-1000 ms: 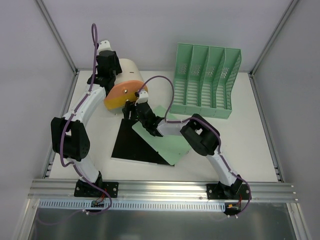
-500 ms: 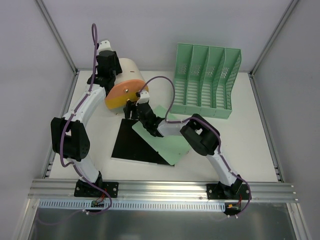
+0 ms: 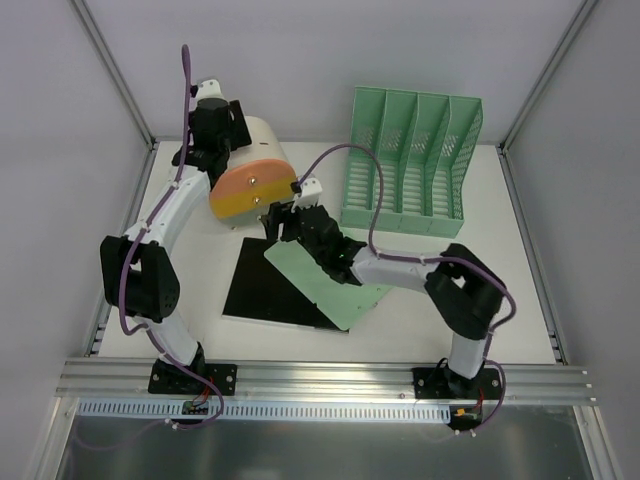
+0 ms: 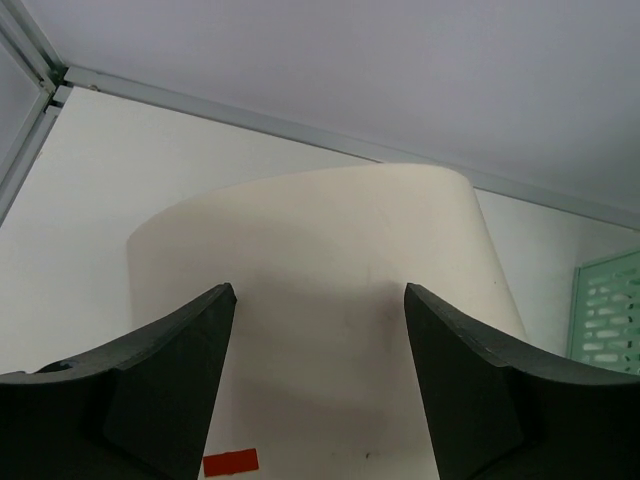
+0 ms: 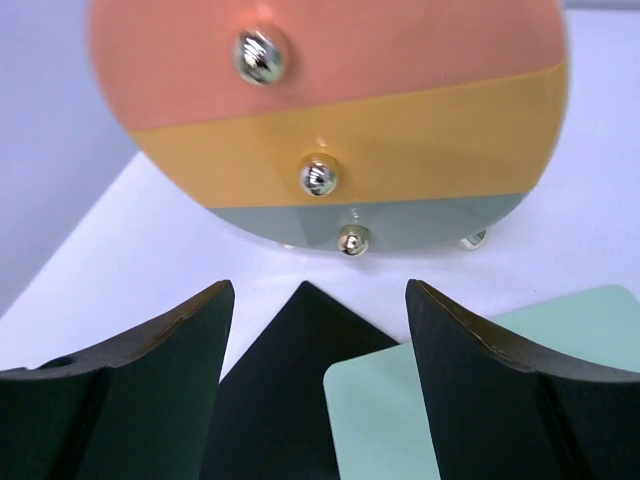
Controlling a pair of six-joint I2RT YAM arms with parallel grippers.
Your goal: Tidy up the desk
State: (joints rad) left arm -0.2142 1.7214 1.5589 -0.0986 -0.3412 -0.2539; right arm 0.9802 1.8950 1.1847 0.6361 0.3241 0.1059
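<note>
currently the desk (image 3: 500, 290) fills the centre of the top view, with its aluminium rail (image 3: 320, 378) along the lower edge.

the left gripper (image 4: 318, 292) is at the upper left of the top view. its jaws are spread and point at the cream body of a small rounded drawer cabinet; contact cannot be confirmed.

the right gripper (image 5: 318, 290) is at the centre of the top view. its jaws are spread and hold nothing. it points at the cabinet's round face, which is banded salmon, yellow and grey and carries metal knobs.

a black sheet (image 3: 262, 290) lies flat just below the cabinet, and a pale green sheet (image 3: 318, 275) overlaps its right part.

a green file rack (image 3: 405, 165) stands upright at the upper right, apart from the cabinet.
</note>
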